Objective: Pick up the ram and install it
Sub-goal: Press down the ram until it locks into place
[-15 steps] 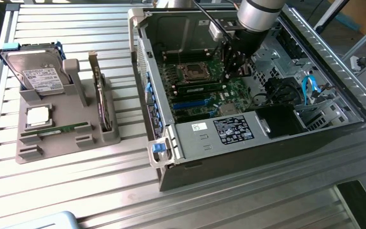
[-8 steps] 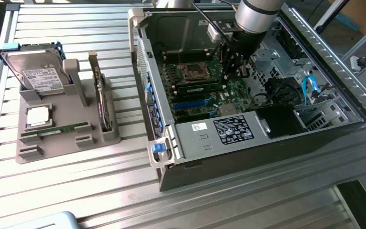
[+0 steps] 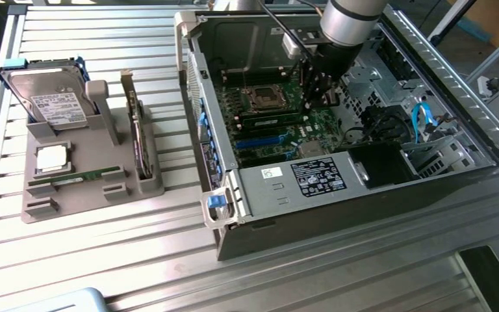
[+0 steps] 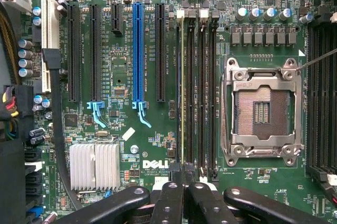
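My pincer [image 4: 184, 192] is clenched over the ram [image 4: 182, 92] in its slot [image 4: 189, 92]; install step, I judge seating needs checking.

Slatted metal desk [image 3: 319, 273], open computer case [image 3: 258, 201] lying on it, grey holder tray [image 3: 85, 188] beside it toward the exterior view's left

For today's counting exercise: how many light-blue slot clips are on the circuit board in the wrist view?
2. One clip sits at the end of a black slot, the other at the end of the blue slot beside it. The gripper may hide more.
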`<state>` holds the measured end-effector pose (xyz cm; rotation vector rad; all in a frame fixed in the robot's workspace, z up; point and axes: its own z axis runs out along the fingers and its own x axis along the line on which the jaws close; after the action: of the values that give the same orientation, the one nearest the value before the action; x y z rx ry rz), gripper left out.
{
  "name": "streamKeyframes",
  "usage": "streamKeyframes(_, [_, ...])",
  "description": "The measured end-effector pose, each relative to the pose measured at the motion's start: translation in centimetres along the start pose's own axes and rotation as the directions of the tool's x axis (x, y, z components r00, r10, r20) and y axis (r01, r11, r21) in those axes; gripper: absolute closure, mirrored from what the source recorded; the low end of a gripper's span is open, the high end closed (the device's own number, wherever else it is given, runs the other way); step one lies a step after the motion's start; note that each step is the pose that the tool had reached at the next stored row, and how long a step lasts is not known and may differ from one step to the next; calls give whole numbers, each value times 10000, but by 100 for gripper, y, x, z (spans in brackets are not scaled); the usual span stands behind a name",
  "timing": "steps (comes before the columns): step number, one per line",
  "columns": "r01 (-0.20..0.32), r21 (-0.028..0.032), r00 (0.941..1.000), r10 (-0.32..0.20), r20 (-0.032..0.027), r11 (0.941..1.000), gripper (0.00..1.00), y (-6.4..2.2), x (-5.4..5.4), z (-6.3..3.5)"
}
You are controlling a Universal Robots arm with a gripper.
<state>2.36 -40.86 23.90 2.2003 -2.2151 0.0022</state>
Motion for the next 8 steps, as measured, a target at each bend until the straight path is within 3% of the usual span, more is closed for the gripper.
streamKeyframes(8, [1, 0, 10000, -1, 0, 10000, 89, -1, -1, 30])
